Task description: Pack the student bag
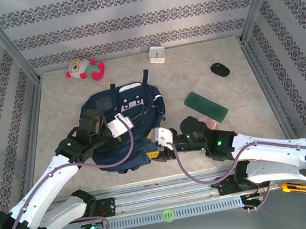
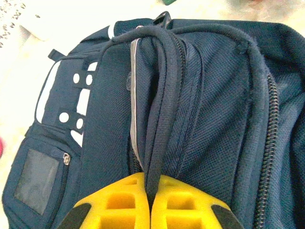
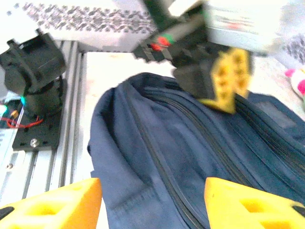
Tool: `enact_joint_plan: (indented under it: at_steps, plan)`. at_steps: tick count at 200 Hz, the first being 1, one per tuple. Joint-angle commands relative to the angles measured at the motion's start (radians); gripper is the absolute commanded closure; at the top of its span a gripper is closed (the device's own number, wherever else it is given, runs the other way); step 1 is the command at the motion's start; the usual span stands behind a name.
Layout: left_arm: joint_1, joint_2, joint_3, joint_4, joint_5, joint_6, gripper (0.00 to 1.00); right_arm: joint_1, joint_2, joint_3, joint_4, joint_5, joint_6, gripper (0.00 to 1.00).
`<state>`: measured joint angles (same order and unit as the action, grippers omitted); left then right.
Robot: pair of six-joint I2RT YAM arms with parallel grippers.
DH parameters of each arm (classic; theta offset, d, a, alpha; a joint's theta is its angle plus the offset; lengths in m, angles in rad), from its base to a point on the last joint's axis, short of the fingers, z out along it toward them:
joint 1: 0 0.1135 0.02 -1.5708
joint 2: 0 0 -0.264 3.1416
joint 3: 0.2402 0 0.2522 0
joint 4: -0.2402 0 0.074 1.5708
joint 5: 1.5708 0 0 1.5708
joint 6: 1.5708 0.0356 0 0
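Observation:
The student bag (image 1: 110,107), navy blue with white trim, lies flat in the middle of the table. My left gripper (image 2: 151,183) is shut on a dark fabric edge beside a zipper, and the edge runs up from between the yellow fingers. From above, the left gripper (image 1: 132,120) sits over the bag's middle. My right gripper (image 3: 152,205) is open, its yellow fingertips (image 3: 52,205) standing wide apart over the bag's near edge, beside a zipper line (image 3: 157,157). The right gripper (image 1: 152,150) is at the bag's near right corner.
A plush toy (image 1: 84,69) and a small white box (image 1: 157,54) stand near the back wall. A black oval object (image 1: 220,69) and a flat green case (image 1: 205,107) lie to the right of the bag. The metal rail (image 1: 156,200) runs along the near edge.

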<state>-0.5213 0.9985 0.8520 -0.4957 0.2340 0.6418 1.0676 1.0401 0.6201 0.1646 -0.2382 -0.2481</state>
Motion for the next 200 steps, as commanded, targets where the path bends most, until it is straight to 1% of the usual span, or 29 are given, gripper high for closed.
enact_joint_plan:
  at_steps: [1, 17, 36, 47, 59, 78, 96, 112, 125, 146, 161, 178, 186, 196, 200]
  plan:
    - [0.012, 0.004, 0.098, 0.102, 0.053, -0.047, 1.00, 0.067, 0.094, 0.042, 0.084, 0.064, -0.100, 0.42]
    - [0.012, 0.024, 0.126, 0.096, 0.060, -0.056, 1.00, 0.110, 0.161, 0.067, 0.145, 0.037, -0.106, 0.42]
    - [0.010, 0.043, 0.150, 0.095, 0.075, -0.062, 1.00, 0.132, 0.239, 0.088, 0.193, 0.016, -0.091, 0.42]
    - [0.008, 0.051, 0.161, 0.101, 0.083, -0.064, 1.00, 0.133, 0.290, 0.092, 0.205, 0.033, -0.080, 0.42]
    - [0.007, 0.059, 0.174, 0.104, 0.087, -0.065, 1.00, 0.134, 0.350, 0.083, 0.206, 0.090, -0.077, 0.43]
    - [0.007, 0.071, 0.210, 0.093, 0.078, -0.048, 1.00, 0.133, 0.415, 0.033, 0.197, 0.141, -0.057, 0.51]
    - [0.006, 0.086, 0.250, 0.068, 0.056, 0.003, 1.00, 0.133, 0.441, -0.033, 0.197, 0.167, -0.014, 0.58]
    - [0.005, 0.104, 0.283, 0.036, 0.052, 0.050, 1.00, 0.129, 0.456, -0.063, 0.165, 0.188, 0.010, 0.62]
    - [-0.002, 0.115, 0.297, 0.013, 0.056, 0.088, 1.00, 0.127, 0.463, -0.077, 0.149, 0.196, 0.018, 0.63]
    - [-0.018, 0.129, 0.300, -0.011, 0.059, 0.115, 1.00, 0.124, 0.451, -0.080, 0.151, 0.197, 0.018, 0.63]
    - [-0.023, 0.123, 0.283, -0.014, 0.053, 0.116, 1.00, 0.124, 0.425, -0.072, 0.152, 0.192, 0.012, 0.60]
    - [-0.022, 0.105, 0.252, -0.020, 0.042, 0.128, 1.00, 0.121, 0.361, -0.073, 0.150, 0.167, 0.009, 0.51]
    - [-0.022, 0.091, 0.234, -0.027, 0.039, 0.149, 1.00, 0.110, 0.314, -0.077, 0.143, 0.132, 0.016, 0.47]
    - [-0.022, 0.065, 0.202, -0.028, 0.038, 0.167, 1.00, 0.083, 0.257, -0.086, 0.127, 0.056, 0.034, 0.44]
    - [-0.022, 0.053, 0.189, -0.026, 0.039, 0.172, 1.00, 0.062, 0.219, -0.091, 0.116, 0.005, 0.049, 0.44]
